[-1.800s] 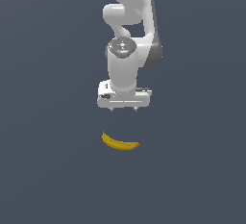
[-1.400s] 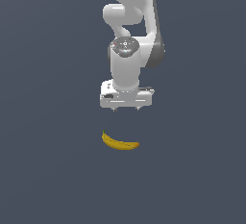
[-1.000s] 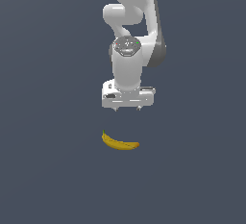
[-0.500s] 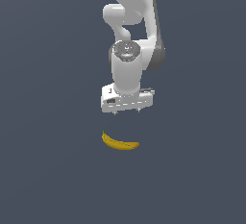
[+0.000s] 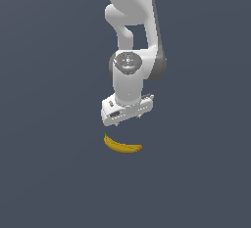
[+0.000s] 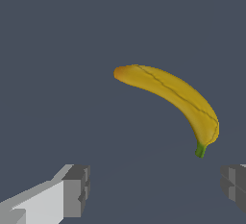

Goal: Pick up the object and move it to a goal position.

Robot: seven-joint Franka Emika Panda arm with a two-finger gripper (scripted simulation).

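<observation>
The object, a small curved yellow banana [image 5: 122, 146] with a green stem tip, lies on the dark grey floor. My gripper [image 5: 126, 120] hangs just above it with a small gap, the hand twisted at an angle. In the wrist view the banana [image 6: 170, 93] lies whole ahead of the gripper [image 6: 156, 187]. Its two grey fingers [image 6: 77, 189] stand wide apart, open, with nothing between them and no contact with the banana.
The white arm [image 5: 132, 36] rises above the hand toward the frame's upper edge. A plain dark grey floor [image 5: 49, 173] surrounds the banana in both views, and no other object shows.
The hand has come down toward the banana and turned about its vertical axis. The banana has not moved.
</observation>
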